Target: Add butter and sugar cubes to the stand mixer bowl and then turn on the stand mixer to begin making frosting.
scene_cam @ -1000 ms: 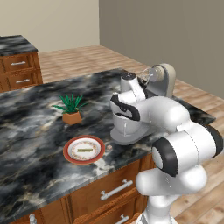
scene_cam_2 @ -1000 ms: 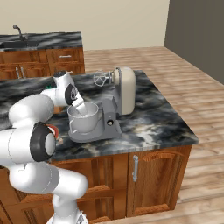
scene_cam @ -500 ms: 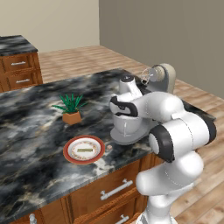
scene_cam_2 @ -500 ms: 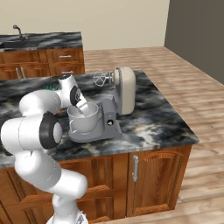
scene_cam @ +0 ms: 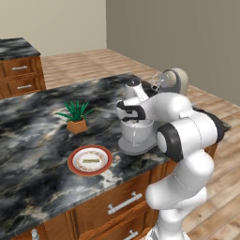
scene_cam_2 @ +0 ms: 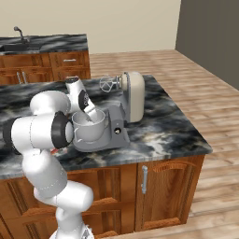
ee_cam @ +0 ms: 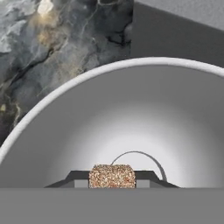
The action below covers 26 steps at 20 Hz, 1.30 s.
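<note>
- While I watched the hand view, the gripper point(ee_cam: 112, 183) hung just above the stand mixer bowl point(ee_cam: 131, 113), its 2 dark tips pinched nearly closed on 1 of the sugar cubes point(ee_cam: 112, 176), a speckled tan block held between them over the bowl's pale grey inside.
- From the left base view I saw the arm bent over the dark marble counter point(scene_cam: 33, 126), with the hand right over the stand mixer bowl point(scene_cam: 136, 133); the fingers themselves were too small there for me to judge.
- From the right base view the bowl point(scene_cam_2: 89, 127) sat on the flat grey base of the stand mixer point(scene_cam_2: 122, 109), whose beige head was tilted up and back with the wire whisk raised clear of the bowl.
- I found the butter point(scene_cam: 90, 161) lying flat on the red-rimmed plate point(scene_cam: 75, 165), on the counter well apart from the bowl, toward the arm's left.
- I also noted a small potted plant point(scene_cam: 75, 115) standing farther back on the counter, beyond the plate.
- I couldn't make out any other cubes on the plate at that size.
</note>
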Motion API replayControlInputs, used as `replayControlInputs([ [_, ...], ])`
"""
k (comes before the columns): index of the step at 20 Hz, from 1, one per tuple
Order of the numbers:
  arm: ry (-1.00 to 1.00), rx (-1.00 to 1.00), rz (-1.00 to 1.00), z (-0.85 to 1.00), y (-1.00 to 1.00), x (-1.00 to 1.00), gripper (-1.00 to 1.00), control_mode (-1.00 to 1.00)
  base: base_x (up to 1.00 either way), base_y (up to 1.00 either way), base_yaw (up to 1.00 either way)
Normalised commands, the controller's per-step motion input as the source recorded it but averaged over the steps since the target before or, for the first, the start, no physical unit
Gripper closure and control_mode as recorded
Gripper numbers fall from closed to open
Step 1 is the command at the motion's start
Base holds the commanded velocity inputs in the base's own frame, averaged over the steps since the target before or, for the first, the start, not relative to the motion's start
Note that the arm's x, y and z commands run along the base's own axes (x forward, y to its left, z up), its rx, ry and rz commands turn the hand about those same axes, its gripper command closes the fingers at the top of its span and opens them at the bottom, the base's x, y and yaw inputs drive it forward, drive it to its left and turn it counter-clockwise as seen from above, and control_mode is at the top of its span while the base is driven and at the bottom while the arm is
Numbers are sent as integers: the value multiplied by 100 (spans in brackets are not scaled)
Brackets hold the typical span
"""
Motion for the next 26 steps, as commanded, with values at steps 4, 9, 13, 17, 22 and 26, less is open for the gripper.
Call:
replayControlInputs([
  [4, -3, 0, 1, -2, 0, 1, -100, -100, 0, 0, 0],
  [9, -14, 1, 0, 5, 0, -5, -100, -100, 0, 0, 0],
  [13, -10, 7, 0, 44, 0, -44, -100, -100, 0, 0, 0],
  [17, -1, 8, 0, 64, 0, -55, -100, -100, 0, 0, 0],
  [22, 8, 7, 3, 49, 0, -59, -100, -100, 0, 0, 0],
  [26, 9, 9, 0, 33, 0, -71, -100, -100, 0, 0, 0],
])
